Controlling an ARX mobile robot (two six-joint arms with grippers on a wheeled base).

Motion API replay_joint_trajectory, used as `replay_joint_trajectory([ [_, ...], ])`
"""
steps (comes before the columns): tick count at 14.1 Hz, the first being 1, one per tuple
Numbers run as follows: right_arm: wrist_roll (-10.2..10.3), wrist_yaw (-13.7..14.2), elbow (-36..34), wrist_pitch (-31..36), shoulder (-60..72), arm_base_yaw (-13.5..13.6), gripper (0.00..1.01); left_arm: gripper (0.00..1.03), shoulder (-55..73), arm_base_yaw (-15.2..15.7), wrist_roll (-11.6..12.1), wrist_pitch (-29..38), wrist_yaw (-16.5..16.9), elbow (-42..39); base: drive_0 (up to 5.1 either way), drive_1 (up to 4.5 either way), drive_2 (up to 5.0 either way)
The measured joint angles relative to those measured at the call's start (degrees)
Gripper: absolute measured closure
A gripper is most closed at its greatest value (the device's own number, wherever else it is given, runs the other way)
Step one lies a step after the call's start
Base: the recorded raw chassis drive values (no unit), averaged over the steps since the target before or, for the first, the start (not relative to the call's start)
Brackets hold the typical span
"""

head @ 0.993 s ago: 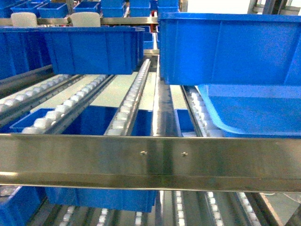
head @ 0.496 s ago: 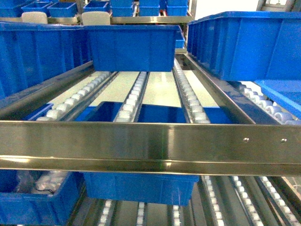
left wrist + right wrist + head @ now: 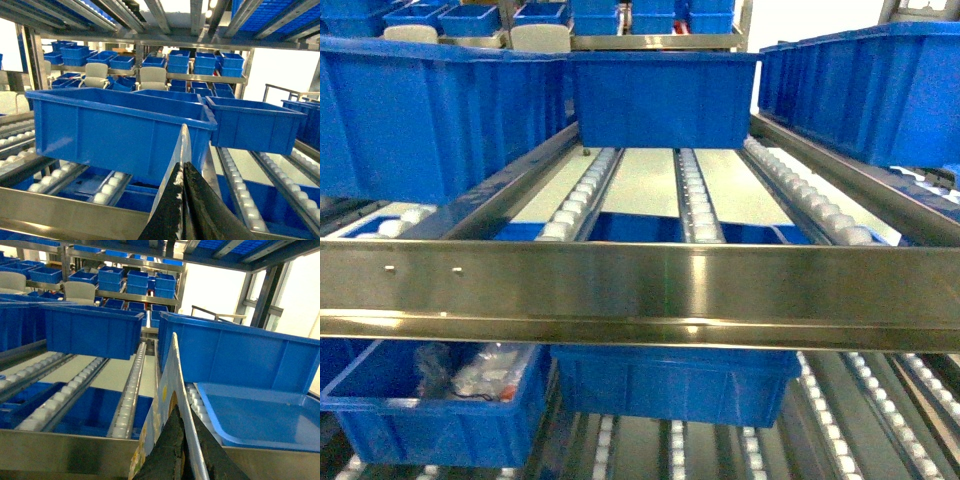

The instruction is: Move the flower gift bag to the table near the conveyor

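The flower gift bag shows in the right wrist view as a thin pale sheet with yellow flower prints, rising edge-on at the bottom centre. My right gripper is shut on it, one black finger on each side. In the left wrist view a pale, thin edge of the bag sticks up between the black fingers of my left gripper, which is shut on it. The conveyor fills the head view with its roller lanes straight ahead; neither gripper nor the bag shows there. The table is out of view.
A steel cross beam spans the front of the rack. Blue bins sit on the lanes, close ahead in both wrist views. A shallow blue tray lies at the right. A lower bin holds small items.
In the head view the whole rack has slid to the right. The tray at the right has almost left the frame, and a lower bin with items has come in at the left.
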Motion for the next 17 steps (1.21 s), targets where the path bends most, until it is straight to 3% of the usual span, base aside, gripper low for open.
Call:
replay_joint_trajectory([
  [17, 0.0, 0.0, 0.0, -0.2, 0.0, 0.0, 0.99, 1.01, 0.0, 0.0, 0.0, 0.1, 0.0, 0.0, -4.9, 2.16, 2.7],
])
